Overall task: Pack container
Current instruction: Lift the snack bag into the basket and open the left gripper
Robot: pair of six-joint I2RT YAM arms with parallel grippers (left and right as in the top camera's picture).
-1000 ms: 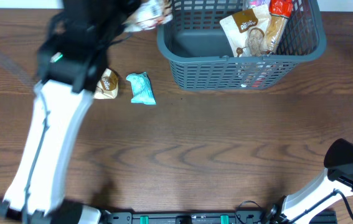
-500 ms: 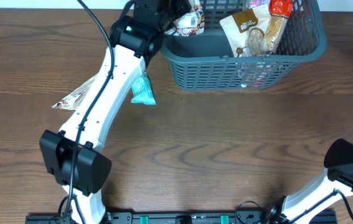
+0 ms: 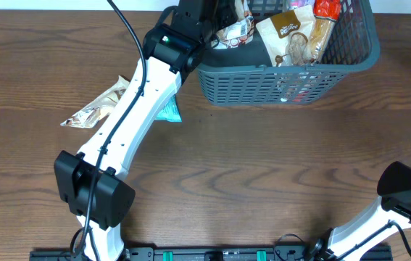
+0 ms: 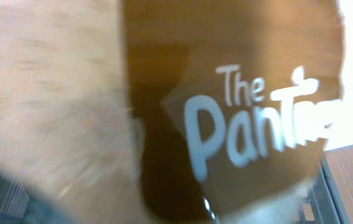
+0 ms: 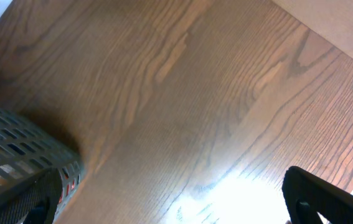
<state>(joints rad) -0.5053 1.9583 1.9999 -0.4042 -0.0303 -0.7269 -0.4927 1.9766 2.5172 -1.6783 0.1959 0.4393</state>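
The dark blue-grey slotted container (image 3: 285, 69) stands at the back of the table. It holds a tan snack packet (image 3: 289, 36) and a red packet (image 3: 326, 9). My left gripper (image 3: 218, 27) is over the container's left end, opening to release a brown and white snack packet (image 3: 235, 32). That packet, with white lettering, fills the blurred left wrist view (image 4: 251, 112) and hides the fingers. My right gripper (image 5: 176, 208) is open and empty over bare table, right of the container's corner (image 5: 14, 155).
A brown and silver packet (image 3: 95, 109) lies on the table at the left. A teal packet (image 3: 170, 111) lies partly under my left arm, in front of the container's left end. My right arm's base (image 3: 408, 192) is at the front right.
My left arm has swung right with the snack packet, from left of the container to over its left end. The right arm has not moved.
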